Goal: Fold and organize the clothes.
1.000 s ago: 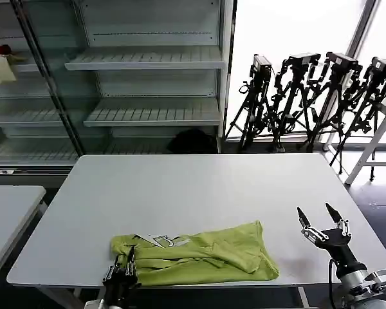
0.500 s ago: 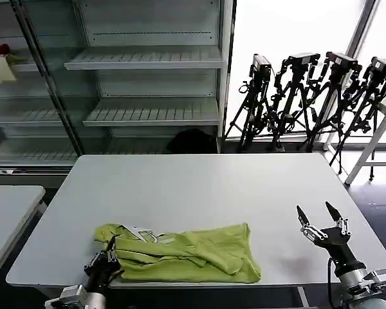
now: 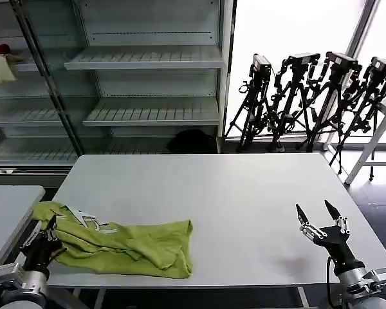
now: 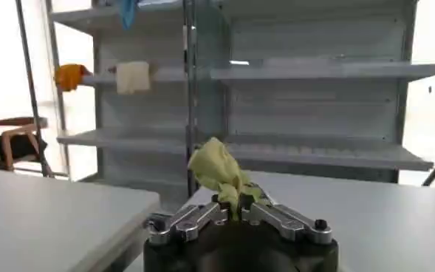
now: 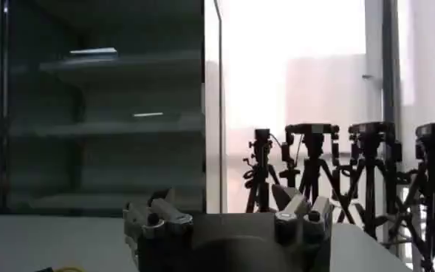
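The lime yellow-green T-shirt [image 3: 125,238] lies crumpled along the front left of the grey table [image 3: 199,187], its left end hanging past the table's left edge. My left gripper [image 3: 48,226] is shut on that end of the shirt, just off the table's front left corner. In the left wrist view a bunch of the green cloth [image 4: 221,174] rises from between the closed fingers of the left gripper [image 4: 235,211]. My right gripper [image 3: 316,215] stands open and level over the front right of the table, far from the shirt, holding nothing.
A second grey table [image 3: 6,212] stands just left of the left gripper. Metal shelves [image 3: 148,84] line the back wall, with a cream and red bundle [image 3: 0,64] on the far left shelf. Black tripods [image 3: 309,96] stand behind the table at the right.
My left gripper has dragged the shirt leftward along the front of the table, from the middle to the left edge. The right gripper has stayed in place.
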Motion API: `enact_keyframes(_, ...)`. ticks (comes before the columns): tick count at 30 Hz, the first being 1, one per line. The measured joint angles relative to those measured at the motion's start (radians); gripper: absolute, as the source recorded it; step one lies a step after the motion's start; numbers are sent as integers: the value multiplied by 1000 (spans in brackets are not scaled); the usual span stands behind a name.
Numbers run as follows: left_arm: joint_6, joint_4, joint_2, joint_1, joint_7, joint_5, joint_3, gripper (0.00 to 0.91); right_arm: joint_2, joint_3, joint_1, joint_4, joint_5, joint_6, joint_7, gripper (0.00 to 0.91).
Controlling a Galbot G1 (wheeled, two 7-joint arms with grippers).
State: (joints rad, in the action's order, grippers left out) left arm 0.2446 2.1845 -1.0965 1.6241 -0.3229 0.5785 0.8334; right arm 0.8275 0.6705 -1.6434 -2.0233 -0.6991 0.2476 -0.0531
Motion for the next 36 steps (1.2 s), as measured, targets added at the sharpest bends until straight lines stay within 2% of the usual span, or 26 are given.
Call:
enact_keyframes(6,-31,74,-4,36,61,-43,-11,0,3,-4,2,-1,5,-2,0,907)
enact_keyframes(14,-119,101,-35,40,147,-207,-193,0,9,-11,10,-3,9,-7,2,907)
enact_keyframes(25,-182,38,-66,0,194,-408,-442,10,16,-21,20,-4,13,-11,3,907)
enact_keyframes(36,-185,-52,-92,-50,205,-489,-560,30,18,-28,28,-13,14,-15,3,907)
